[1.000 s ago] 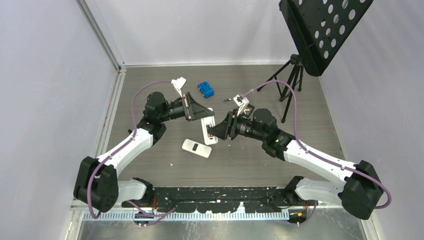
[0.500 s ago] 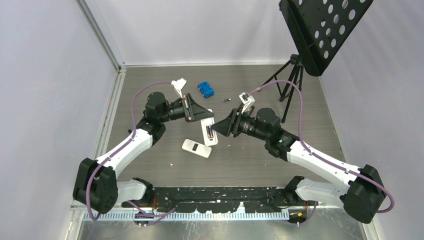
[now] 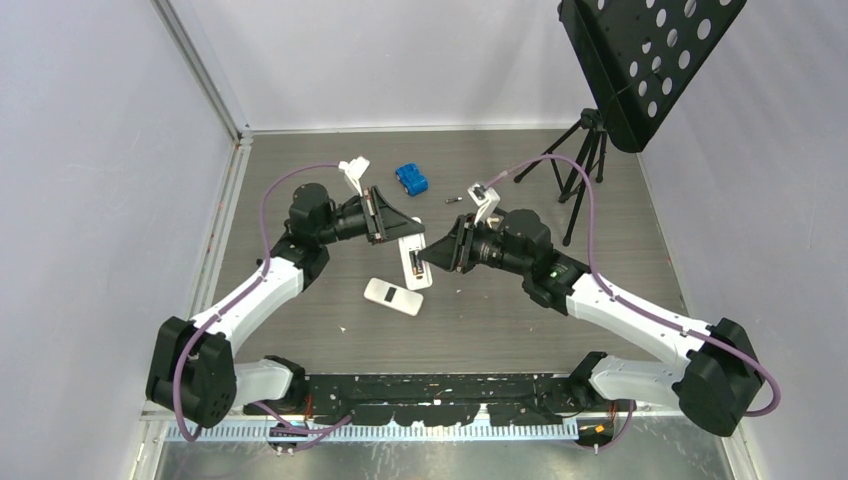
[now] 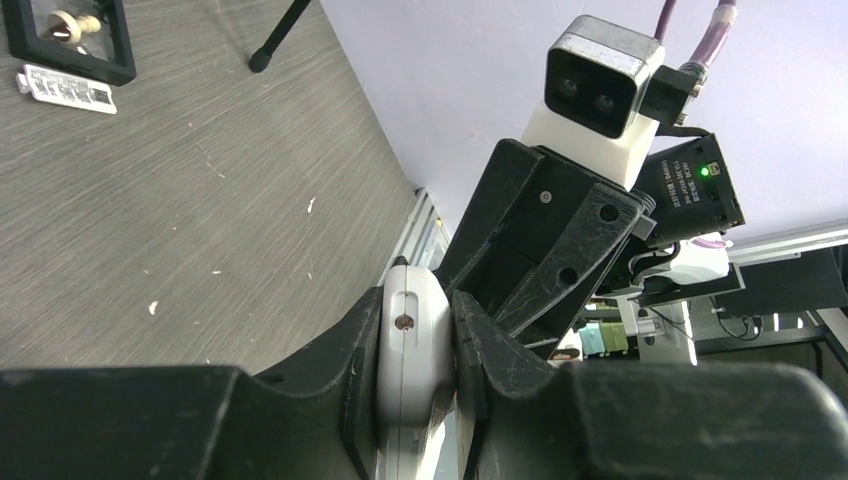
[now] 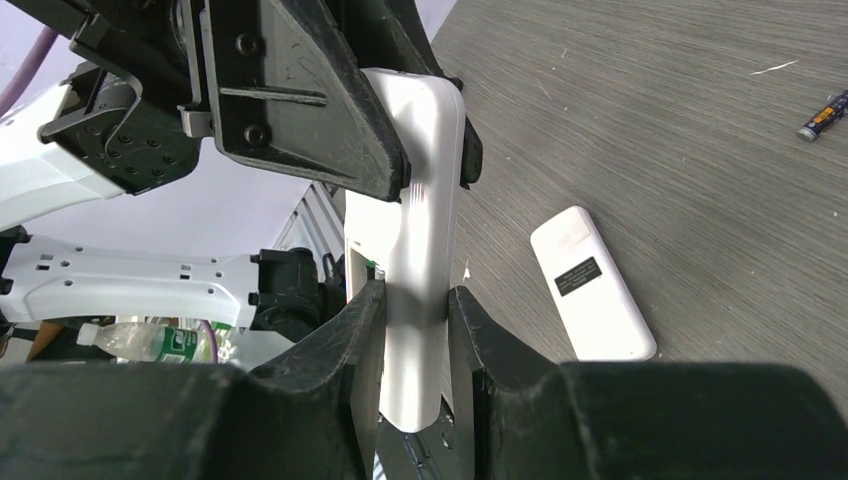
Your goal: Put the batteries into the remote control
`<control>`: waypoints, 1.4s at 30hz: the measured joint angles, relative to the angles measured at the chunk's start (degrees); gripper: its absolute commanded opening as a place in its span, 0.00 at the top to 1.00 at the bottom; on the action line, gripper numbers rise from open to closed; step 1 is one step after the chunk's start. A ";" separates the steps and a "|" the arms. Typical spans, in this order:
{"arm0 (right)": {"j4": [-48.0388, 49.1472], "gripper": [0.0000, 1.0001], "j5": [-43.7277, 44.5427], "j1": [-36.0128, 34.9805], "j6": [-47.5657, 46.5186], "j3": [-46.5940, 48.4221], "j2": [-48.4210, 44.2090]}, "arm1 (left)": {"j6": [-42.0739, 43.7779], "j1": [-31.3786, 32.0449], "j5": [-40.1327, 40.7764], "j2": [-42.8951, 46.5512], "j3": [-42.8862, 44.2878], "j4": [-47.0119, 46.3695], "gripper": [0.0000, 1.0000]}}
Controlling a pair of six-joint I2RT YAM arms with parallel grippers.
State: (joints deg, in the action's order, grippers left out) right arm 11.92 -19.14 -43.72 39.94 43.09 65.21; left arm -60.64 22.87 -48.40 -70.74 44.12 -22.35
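The white remote control (image 3: pixel 415 262) hangs above the table between the two arms. My left gripper (image 3: pixel 403 236) is shut on its upper end (image 4: pixel 414 335), one pad against each flat side. My right gripper (image 3: pixel 428 258) comes from the right and is shut on the lower part (image 5: pixel 418 270). A thin dark strip shows in the remote's open face in the top view. One battery (image 3: pixel 453 199) lies loose on the table behind the right wrist, and it shows at the edge of the right wrist view (image 5: pixel 825 115).
A separate white slab with a black label (image 3: pixel 392 296) lies flat just below the held remote (image 5: pixel 592 285). A blue block (image 3: pixel 410 179) sits further back. A black tripod (image 3: pixel 580 170) with a perforated plate stands at the back right.
My right gripper has shifted slightly left and its jaws have narrowed onto the remote. The left gripper has kept its grip and has hardly moved.
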 measured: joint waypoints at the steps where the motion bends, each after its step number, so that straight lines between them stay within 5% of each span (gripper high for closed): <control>1: -0.44 0.74 0.02 0.00 -0.15 0.44 0.33 | 0.13 -0.04 0.02 0.00 0.00 0.04 1.00; 5: -2.89 0.68 0.63 0.00 -0.57 2.34 1.49 | 0.85 -0.39 0.52 0.00 0.00 0.39 1.00; 12: -7.63 0.37 4.44 -0.02 -0.35 3.15 1.18 | 5.55 -1.33 3.96 1.16 0.22 8.28 1.00; 16: -10.88 0.33 9.29 0.02 0.17 3.17 -1.86 | 9.73 -4.02 9.07 1.79 0.13 14.91 1.00; 24: -25.07 0.32 31.36 2.51 3.06 7.52 3.48 | 11.61 -5.60 15.87 1.77 -3.26 17.55 1.00; 36: -32.96 0.31 42.66 7.56 5.05 15.08 26.01 | 11.26 -5.57 19.47 2.38 -5.07 15.45 1.00; 42: -34.21 0.55 44.81 7.65 7.48 27.65 41.92 | 9.03 -5.57 19.39 0.48 -6.14 12.13 1.00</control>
State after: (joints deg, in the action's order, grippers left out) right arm -22.28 25.67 -36.07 47.42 70.74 107.13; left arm -51.62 17.30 -29.02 -70.26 37.98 -10.22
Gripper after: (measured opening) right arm 0.535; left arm 0.275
